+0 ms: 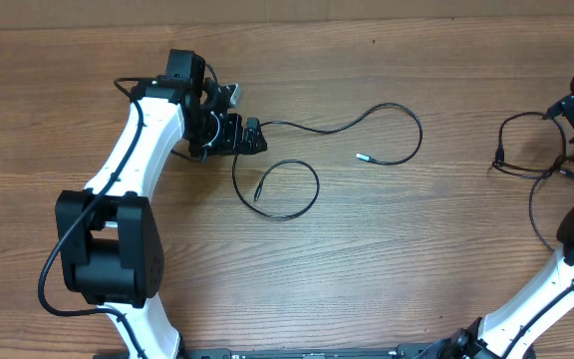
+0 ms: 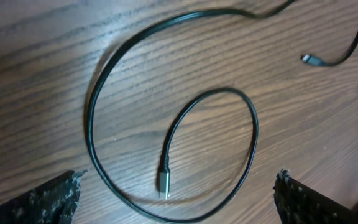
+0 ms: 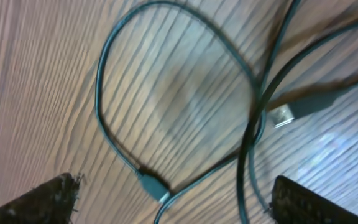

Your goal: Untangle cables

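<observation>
The left gripper (image 2: 179,202) is held wide open, nothing gripped, toward the far edge of the table (image 1: 367,279), left of its middle. Beneath it the loose cable (image 2: 255,130) is laid in a curl, with both of its plugs lying free on the wood. The right gripper (image 3: 179,202) is likewise spread wide, holding nothing, over the tangled cables (image 3: 248,146) at the right edge, where strands are crossed and a metal plug (image 3: 281,116) is seen. Bare wood is seen between the two groups and along the near edge.
</observation>
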Motion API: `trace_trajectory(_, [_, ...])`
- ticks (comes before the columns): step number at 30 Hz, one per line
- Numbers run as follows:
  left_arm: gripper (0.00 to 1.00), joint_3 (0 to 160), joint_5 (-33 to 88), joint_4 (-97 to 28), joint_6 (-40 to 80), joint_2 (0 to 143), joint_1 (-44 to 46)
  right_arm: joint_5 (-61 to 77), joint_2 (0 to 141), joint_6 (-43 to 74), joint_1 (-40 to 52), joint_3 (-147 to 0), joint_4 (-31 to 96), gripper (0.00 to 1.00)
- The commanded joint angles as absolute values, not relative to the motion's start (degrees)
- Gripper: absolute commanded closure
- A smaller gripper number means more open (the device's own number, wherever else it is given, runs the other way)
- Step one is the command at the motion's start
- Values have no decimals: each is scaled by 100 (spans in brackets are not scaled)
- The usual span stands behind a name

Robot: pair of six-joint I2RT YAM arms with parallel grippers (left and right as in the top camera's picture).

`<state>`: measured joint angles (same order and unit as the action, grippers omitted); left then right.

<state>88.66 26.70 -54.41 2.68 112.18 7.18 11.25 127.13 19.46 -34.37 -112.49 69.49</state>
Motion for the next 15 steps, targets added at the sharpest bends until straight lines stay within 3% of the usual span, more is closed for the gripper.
trace_trajectory(1, [2,8823,2622,-5371,493,11220,803,1699,12602,1949,-3319,-11354,7037,0])
trace_trajectory(6, [18,8816,2132,-5301,923,11220,880,1826,12604,1946,-2995,-11349,7157,0])
trace_trajectory(15, [5,8809,1417,-5116,1337,11220,1155,1811,12604,1949,-2217,-11349,7019,0])
